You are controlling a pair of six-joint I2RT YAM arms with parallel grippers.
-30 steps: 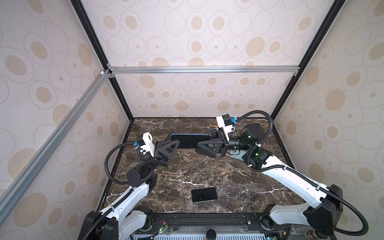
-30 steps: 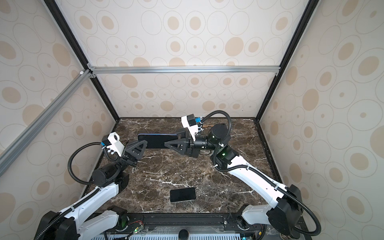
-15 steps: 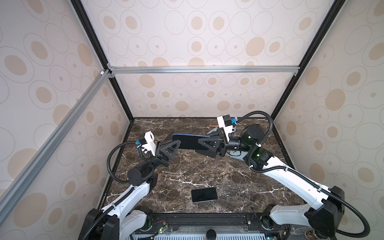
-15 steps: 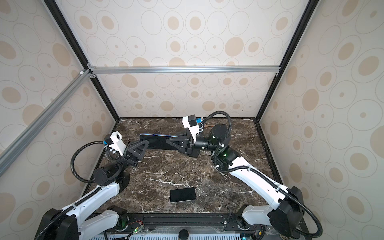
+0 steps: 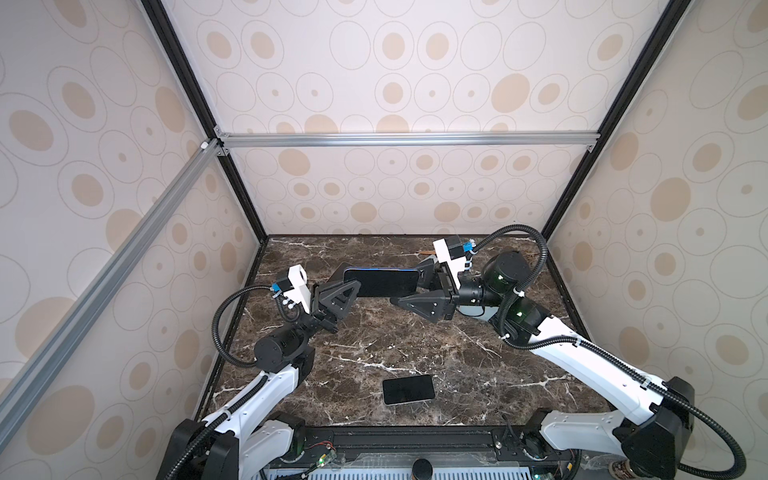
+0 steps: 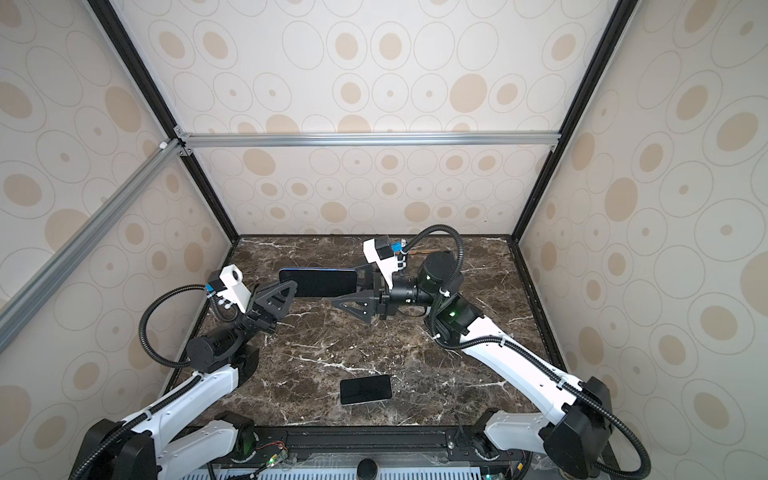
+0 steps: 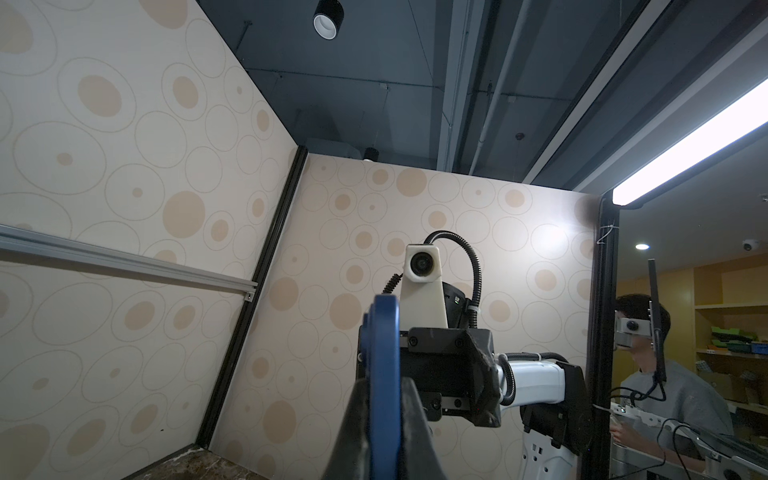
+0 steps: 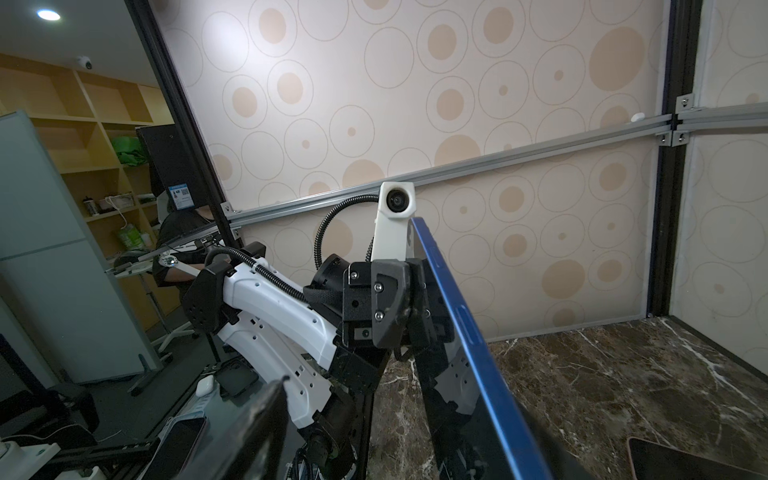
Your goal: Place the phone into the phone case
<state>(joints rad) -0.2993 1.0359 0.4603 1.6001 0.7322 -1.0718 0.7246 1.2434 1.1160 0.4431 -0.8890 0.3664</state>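
In both top views the left claw (image 5: 347, 283) pinches one end of the blue phone up in the air while the right claw (image 5: 407, 289) stands wide at its other end, and the left wrist view shows the phone (image 7: 384, 374) squeezed between that claw's fingers (image 7: 353, 436).

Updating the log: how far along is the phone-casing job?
Done: the blue-rimmed piece is lifted, clamped by the left tool. In hand: the right tool stands open at its far end. Remaining: the other dark piece lies alone on the table; the two are not joined.
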